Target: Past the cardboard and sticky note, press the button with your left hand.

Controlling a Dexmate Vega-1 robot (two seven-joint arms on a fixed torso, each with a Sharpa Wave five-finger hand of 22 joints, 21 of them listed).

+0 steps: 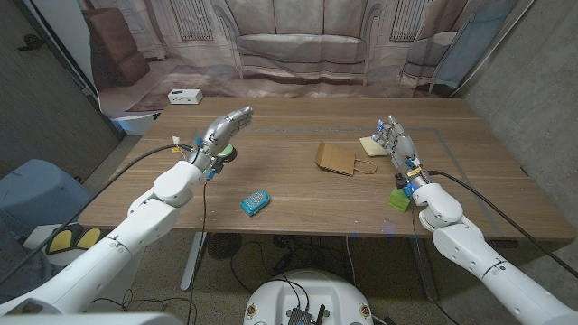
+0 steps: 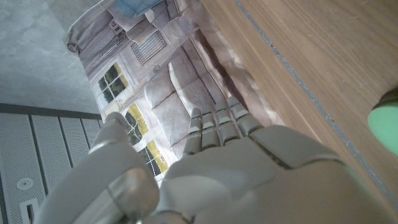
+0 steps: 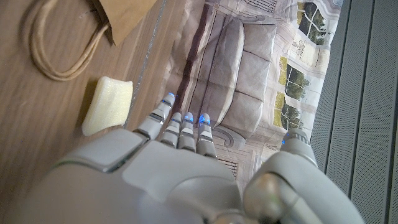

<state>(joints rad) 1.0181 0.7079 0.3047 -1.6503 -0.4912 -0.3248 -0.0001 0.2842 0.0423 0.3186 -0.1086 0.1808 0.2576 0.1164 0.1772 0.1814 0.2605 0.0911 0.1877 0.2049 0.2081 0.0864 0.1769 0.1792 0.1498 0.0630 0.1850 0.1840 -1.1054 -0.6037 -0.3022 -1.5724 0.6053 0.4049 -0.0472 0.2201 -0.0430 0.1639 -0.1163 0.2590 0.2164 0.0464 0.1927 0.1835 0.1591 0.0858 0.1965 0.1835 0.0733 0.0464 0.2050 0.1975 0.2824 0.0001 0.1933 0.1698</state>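
Button point(image 1: 223, 153) face-up beneath left hand point(image 1: 224, 128).

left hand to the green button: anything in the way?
Nothing visible blocks it. The left hand is raised directly above the green button, fingers extended, holding nothing. The brown paper bag and yellow pad lie off toward the right hand, clear of that path.
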